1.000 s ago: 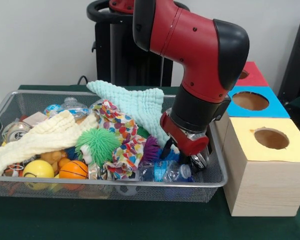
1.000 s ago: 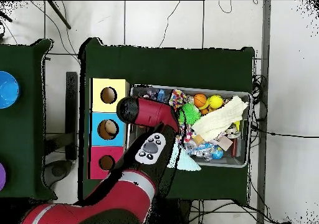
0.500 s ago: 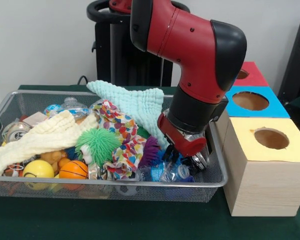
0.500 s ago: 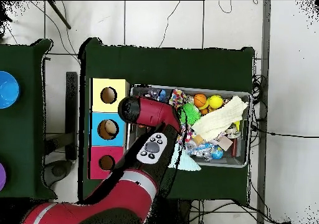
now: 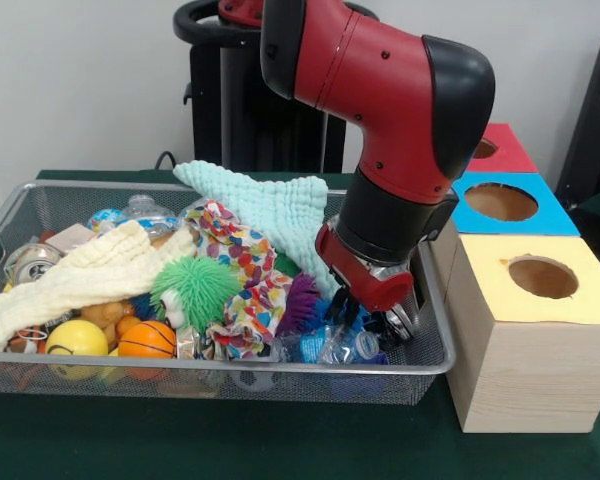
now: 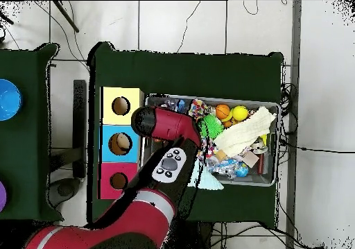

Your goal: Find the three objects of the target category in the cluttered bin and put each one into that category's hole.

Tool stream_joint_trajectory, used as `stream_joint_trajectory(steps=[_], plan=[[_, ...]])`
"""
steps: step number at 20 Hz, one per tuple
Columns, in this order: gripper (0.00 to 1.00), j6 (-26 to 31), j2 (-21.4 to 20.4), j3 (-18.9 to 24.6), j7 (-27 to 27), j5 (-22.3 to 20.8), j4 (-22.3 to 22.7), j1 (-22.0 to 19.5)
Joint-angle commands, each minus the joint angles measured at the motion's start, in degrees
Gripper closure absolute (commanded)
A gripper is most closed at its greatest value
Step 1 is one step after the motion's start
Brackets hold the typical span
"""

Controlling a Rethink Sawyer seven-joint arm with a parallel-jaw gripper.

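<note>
My gripper (image 5: 366,318) is down inside the right end of the wire bin (image 5: 180,366), its jaws shut right at a blue spiky ball beside a clear plastic bottle with a blue label (image 5: 330,345). A purple spiky toy (image 5: 302,297) lies right beside the left fingertip. Three boxes with holes stand beside the bin: yellow (image 5: 540,300), blue (image 5: 500,205) and red (image 5: 500,150). In the overhead view the arm (image 6: 166,125) covers the gripper and that end of the bin (image 6: 208,98).
The bin also holds a mint cloth (image 5: 270,210), a cream cloth (image 5: 80,275), a patterned cloth (image 5: 240,270), a green spiky ball (image 5: 195,285), a yellow ball (image 5: 76,340), a small basketball (image 5: 146,340) and more bottles at the back left.
The gripper has shifted slightly left. The bottle has turned a little under it.
</note>
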Motion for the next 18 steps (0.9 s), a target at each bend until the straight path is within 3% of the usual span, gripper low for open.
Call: stream_joint_trajectory(steps=[1,11,18], plan=[[1.0,4.0,-2.8,1.7,9.9,2.0,0.1,-0.3],[1.0,13.6,-10.1,0.2,7.3,0.4,1.0,-0.2],[1.0,13.7,-11.5,0.8,6.4,-0.4,2.1,-0.9]])
